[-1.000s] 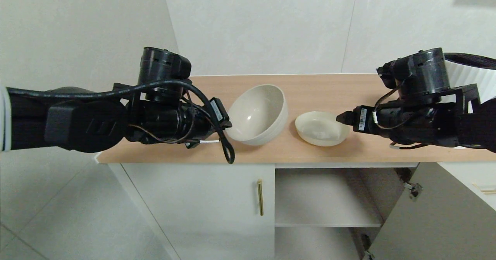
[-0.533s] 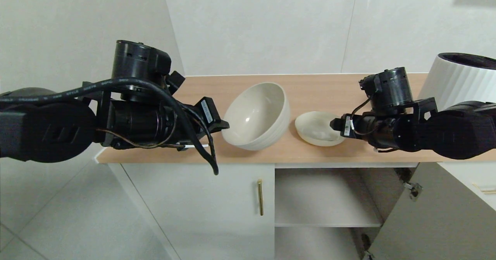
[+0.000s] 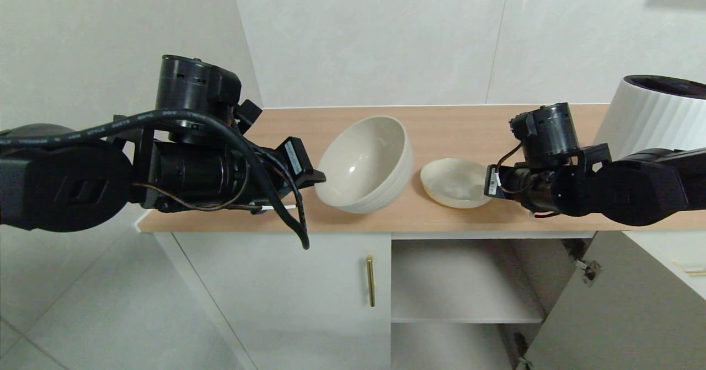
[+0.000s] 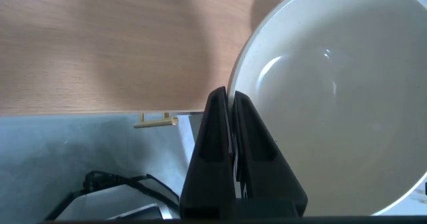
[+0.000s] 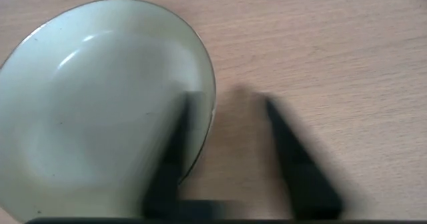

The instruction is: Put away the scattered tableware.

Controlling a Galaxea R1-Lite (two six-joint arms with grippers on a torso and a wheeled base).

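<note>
Over the counter, left hand clamps the tilted bowl; right hand, closing, straddles the dish.

Big bowl: glazed ceramic look, glossy inside w/ a light spot, faint ribs outside. Small dish: smooth, pale, soft sheen. Table: light wood grain, matt. Left gripper fingers: matt black plastic. Cabinet door: matt white, w/ 1 brass-look metal handle. Ribbed white container: matt.
</note>
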